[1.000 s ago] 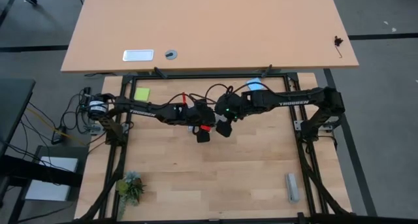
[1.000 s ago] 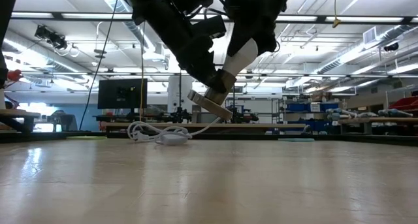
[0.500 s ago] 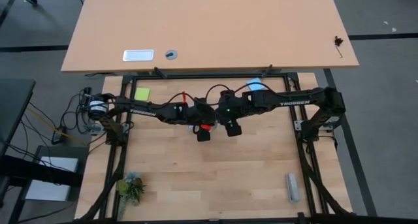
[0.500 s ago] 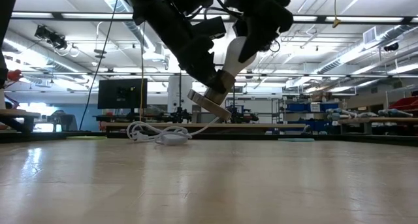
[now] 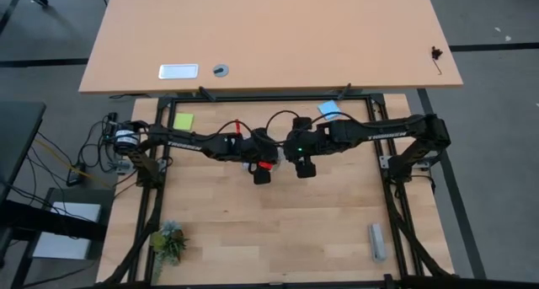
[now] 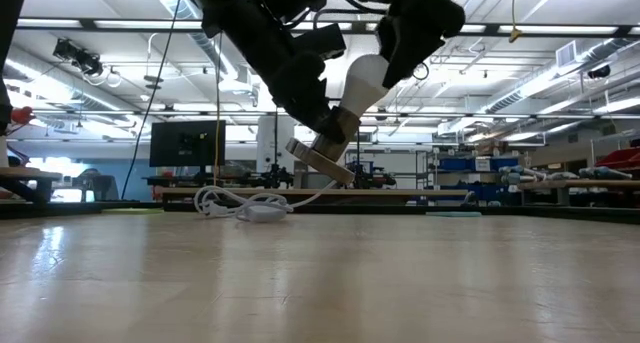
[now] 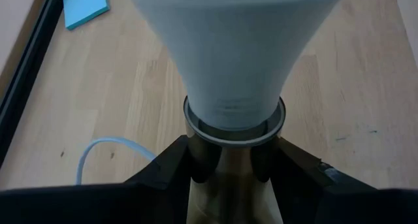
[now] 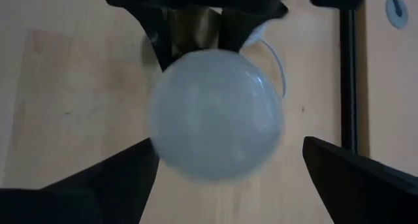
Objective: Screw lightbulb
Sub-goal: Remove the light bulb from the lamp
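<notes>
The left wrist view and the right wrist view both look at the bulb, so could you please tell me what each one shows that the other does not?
Only the left wrist view shows the lightbulb's taper entering the socket base's collar, which the left gripper clamps, and a blue note on the table.

Only the right wrist view shows the bulb's round dome end-on, with the right gripper's fingers spread wide and clear of it.

Both show the bulb seated in the base, the white cable and the wooden tabletop.

workshop hall, ceiling strip lights (image 6: 520, 28), dark monitor (image 6: 187, 143), tan desk (image 5: 269, 36) beyond table.
</notes>
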Tool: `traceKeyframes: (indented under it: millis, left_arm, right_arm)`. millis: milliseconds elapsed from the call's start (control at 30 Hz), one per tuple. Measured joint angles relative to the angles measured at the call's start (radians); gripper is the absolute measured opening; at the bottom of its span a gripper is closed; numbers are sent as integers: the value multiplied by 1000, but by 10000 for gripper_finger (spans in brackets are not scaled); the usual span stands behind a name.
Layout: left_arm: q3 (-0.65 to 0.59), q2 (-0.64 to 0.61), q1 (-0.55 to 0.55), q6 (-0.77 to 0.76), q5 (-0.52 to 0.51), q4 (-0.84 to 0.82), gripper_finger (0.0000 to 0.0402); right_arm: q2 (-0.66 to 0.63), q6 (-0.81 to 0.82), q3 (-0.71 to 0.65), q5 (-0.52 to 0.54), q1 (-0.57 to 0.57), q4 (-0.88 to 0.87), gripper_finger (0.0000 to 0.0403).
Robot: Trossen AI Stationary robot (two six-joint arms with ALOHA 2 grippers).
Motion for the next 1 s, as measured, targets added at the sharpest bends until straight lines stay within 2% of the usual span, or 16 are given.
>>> traceKeyframes:
  millis: [267,467,767,1000]
  left_arm:
    - [0,0,0,2,-4,-1,162]
    - [-1,0,0,1,-9,-1,162]
    - [-1,0,0,1,-4,-4,162]
    - [-1,0,0,6,-10,-15,162]
  right_arm:
    - [-45,156,-5,2,-2,-73,372]
    - [-26,166,-31,0,-28,-20,363]
    - [-75,253,-32,-4,-30,-162,270]
    - [-93,280,-157,-70,-31,-22,206]
